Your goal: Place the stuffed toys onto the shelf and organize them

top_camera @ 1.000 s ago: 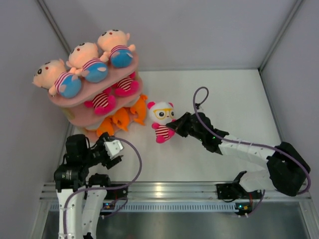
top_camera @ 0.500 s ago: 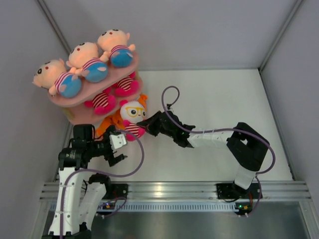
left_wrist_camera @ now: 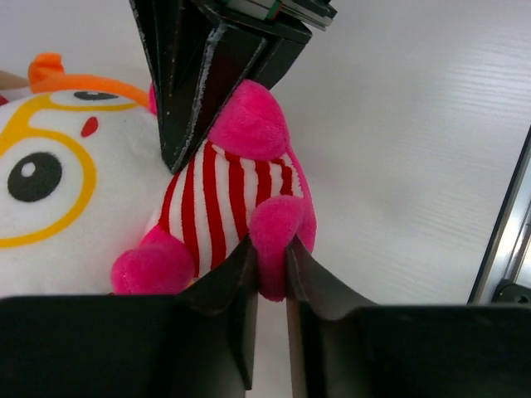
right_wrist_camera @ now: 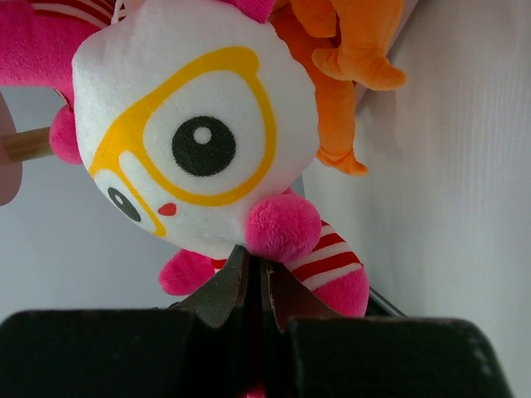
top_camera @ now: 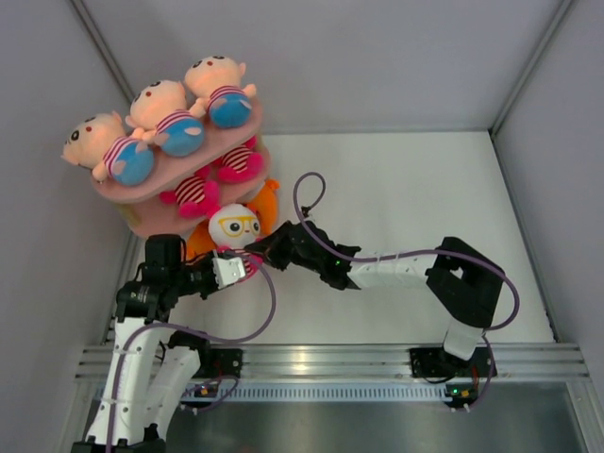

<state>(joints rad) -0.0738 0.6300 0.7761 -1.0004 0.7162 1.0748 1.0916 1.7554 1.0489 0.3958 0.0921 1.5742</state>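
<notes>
You are looking at the table [top_camera: 425,189], with the pink shelf [top_camera: 151,189] standing at its far left. Three boy dolls [top_camera: 156,118] are lying along the top board, and two striped dolls [top_camera: 193,193] are lying on the board below. Orange plush animals [top_camera: 264,203] are crowding the base. The white glasses doll [top_camera: 234,226] is held in the air just in front of the lower boards, touching the orange plush. Your right gripper [right_wrist_camera: 255,269] is pinching a pink limb below the head, jaws almost together. Your left gripper [left_wrist_camera: 271,257] is closing on a pink foot.
</notes>
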